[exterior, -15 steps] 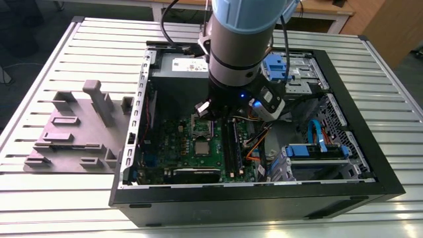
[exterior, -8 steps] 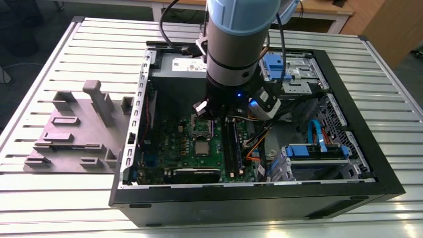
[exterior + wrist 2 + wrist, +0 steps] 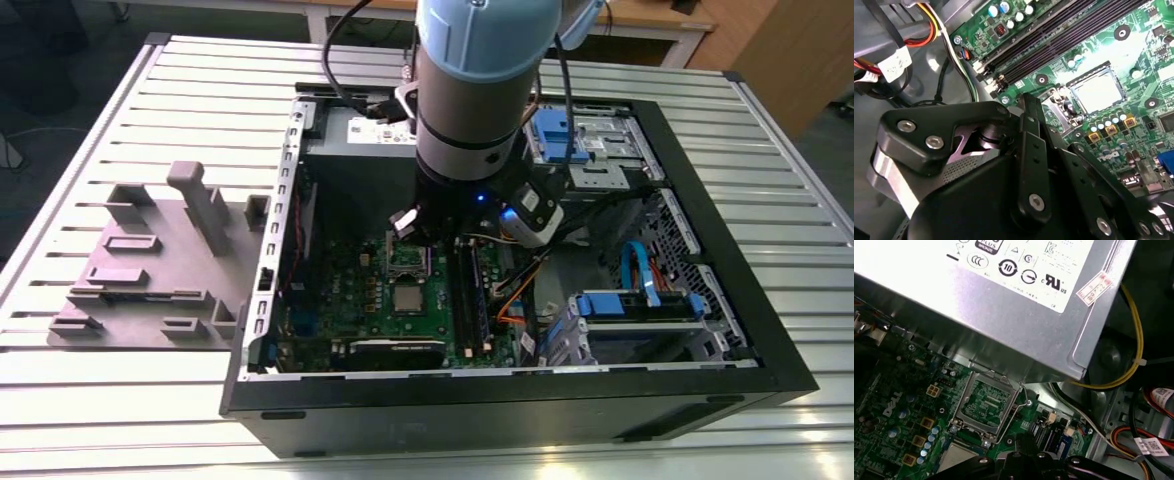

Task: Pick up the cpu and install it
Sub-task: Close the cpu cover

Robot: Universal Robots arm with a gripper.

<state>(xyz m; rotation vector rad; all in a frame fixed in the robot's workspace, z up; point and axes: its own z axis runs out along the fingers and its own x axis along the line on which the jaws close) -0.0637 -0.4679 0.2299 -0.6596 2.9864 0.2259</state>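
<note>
The cpu (image 3: 410,298) is a small silvery square lying flat in its socket on the green motherboard (image 3: 354,300) inside the open computer case. In the second wrist view the cpu (image 3: 1097,92) shows a pale top with metal socket parts around it. In the first wrist view a corner of the cpu (image 3: 956,458) sits beside the socket's metal load frame (image 3: 986,405), which stands hinged open. The gripper (image 3: 427,225) hangs under the arm's wrist, above the board just past the open frame (image 3: 407,260). Its black links (image 3: 1029,165) (image 3: 1024,462) show in both wrist views, with no chip seen in them.
A grey power supply box (image 3: 1004,315) overhangs the board close to the socket. Long black memory slots (image 3: 1054,40) run beside it. Yellow and red cables (image 3: 1134,365) cross the case. Blue drive cages (image 3: 627,300) stand at the exterior view's right. A grey plastic fixture (image 3: 147,265) rests on the slatted table.
</note>
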